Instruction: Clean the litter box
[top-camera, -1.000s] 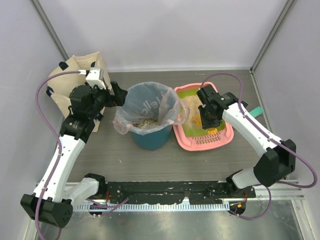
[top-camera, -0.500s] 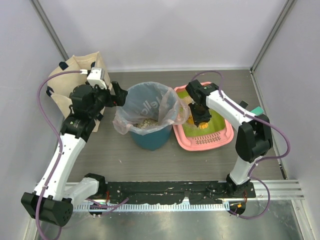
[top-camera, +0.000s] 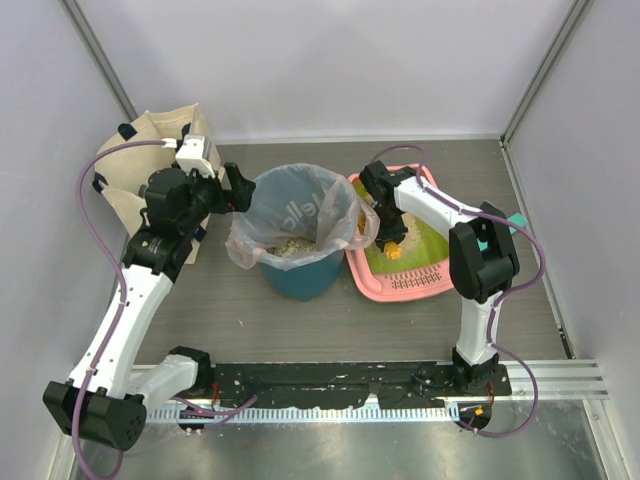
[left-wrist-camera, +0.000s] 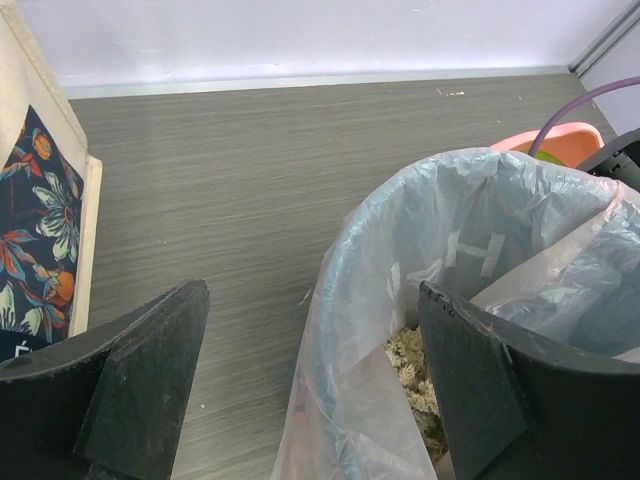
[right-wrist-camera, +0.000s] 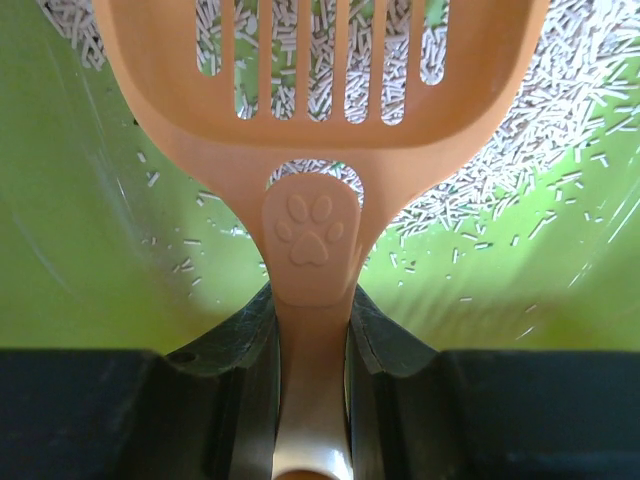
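Scooping step: the right gripper, clamped on the scoop, reaches into the litter box right of centre; the next move probably calls for lifting a load to the bin, at whose rim the left gripper hangs open.

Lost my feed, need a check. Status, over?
Left gripper open, astride bin rim. Right gripper shut on scoop, over litter box. Bin beside litter box, nothing between.

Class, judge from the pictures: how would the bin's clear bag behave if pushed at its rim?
The clear bag would probably crumple: its rim hangs in wrinkled folds. Thin and see-through, so likely very light. The litter inside may anchor its bottom.
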